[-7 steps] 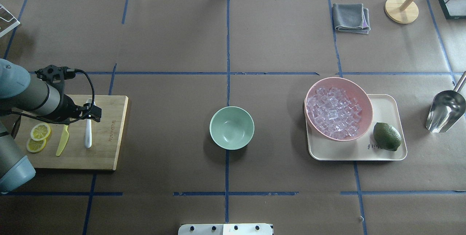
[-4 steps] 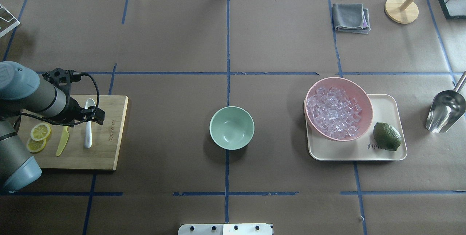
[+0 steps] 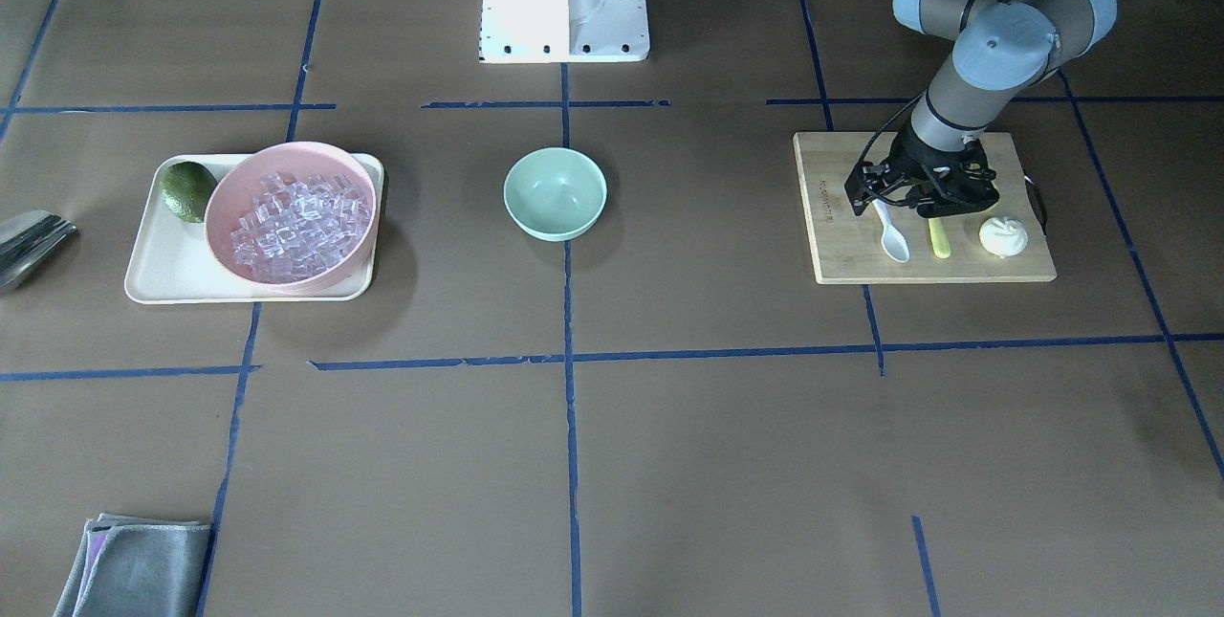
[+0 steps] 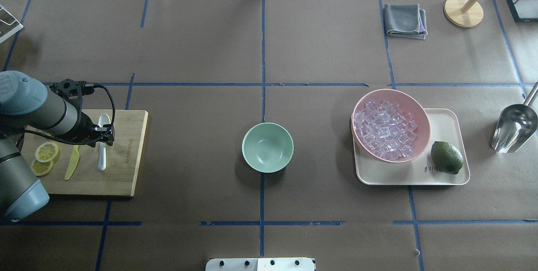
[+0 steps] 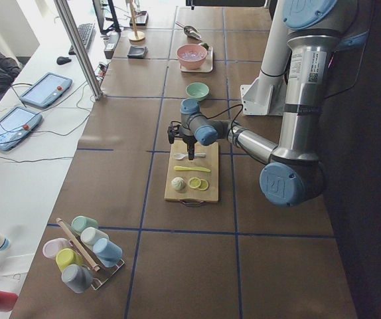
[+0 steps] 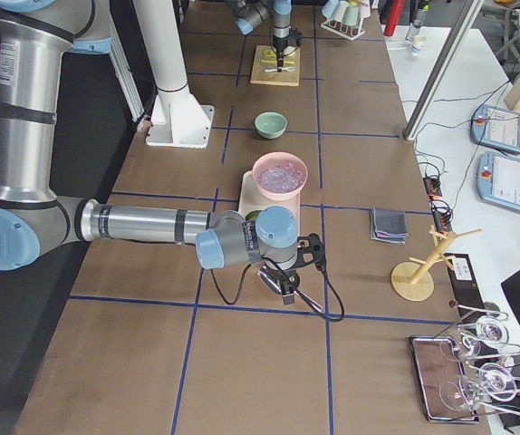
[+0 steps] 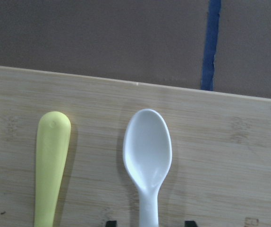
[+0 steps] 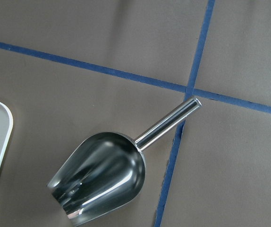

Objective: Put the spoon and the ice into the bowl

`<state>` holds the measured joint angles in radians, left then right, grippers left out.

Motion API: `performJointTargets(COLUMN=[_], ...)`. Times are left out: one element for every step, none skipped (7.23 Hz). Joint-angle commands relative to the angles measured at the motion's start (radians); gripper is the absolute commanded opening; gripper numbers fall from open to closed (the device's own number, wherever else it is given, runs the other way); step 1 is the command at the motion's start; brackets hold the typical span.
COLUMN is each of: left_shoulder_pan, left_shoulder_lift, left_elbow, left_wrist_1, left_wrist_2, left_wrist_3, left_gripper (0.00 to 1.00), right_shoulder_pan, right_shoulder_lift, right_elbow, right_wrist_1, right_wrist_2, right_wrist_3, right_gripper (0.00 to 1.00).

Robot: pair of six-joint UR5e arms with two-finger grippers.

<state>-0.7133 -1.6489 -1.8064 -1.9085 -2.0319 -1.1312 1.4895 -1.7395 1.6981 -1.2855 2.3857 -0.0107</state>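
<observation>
The white spoon [image 4: 102,147] lies on the wooden cutting board [image 4: 122,166], its head pointing away from the robot. My left gripper [image 4: 103,134] is open just above it. In the left wrist view the spoon [image 7: 147,151] runs down between the two dark fingertips [image 7: 188,222], which stand either side of its handle. The mint-green bowl [image 4: 267,147] stands empty at the table's middle. The ice [image 4: 384,130] fills the pink bowl [image 4: 414,107] on the right. My right gripper [image 6: 283,292] shows only in the exterior right view, and it is open.
A yellow-green knife [image 4: 72,162] and lemon slices [image 4: 46,152] lie left of the spoon. A lime [image 4: 447,157] shares the beige tray [image 4: 445,124] with the pink bowl. A metal scoop [image 4: 513,129] lies at the far right. A grey cloth [image 4: 405,19] and a wooden stand [image 4: 463,10] are at the back right.
My left arm has moved down a little and its gripper has settled over the spoon's handle. The spoon has not moved.
</observation>
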Motion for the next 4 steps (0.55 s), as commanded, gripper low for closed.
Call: performJointTargets(left_shoulder_pan=[0.002,0.005,0.006,0.005], left_shoulder_lift=[-0.002,-0.002,-0.002,-0.003], left_elbow=[0.013,0.016,0.016,0.015], left_wrist_1=[-0.001,-0.003,-0.003,-0.001], left_wrist_2=[-0.002,-0.002,-0.002,-0.005], left_wrist_3=[0.007,0.008,0.008,0.007], left_gripper=[0.51,0.51,0.50,0.24], right_shoulder_pan=[0.000,0.000,0.000,0.000], right_shoulder_lift=[0.000,0.000,0.000,0.000], right_elbow=[0.000,0.000,0.000,0.000], right_wrist_1=[0.000,0.000,0.000,0.000], right_wrist_2=[0.001,0.000,0.001,0.001], right_wrist_3=[0.000,0.000,0.000,0.000], right_gripper=[1.00,1.00,1.00,1.00])
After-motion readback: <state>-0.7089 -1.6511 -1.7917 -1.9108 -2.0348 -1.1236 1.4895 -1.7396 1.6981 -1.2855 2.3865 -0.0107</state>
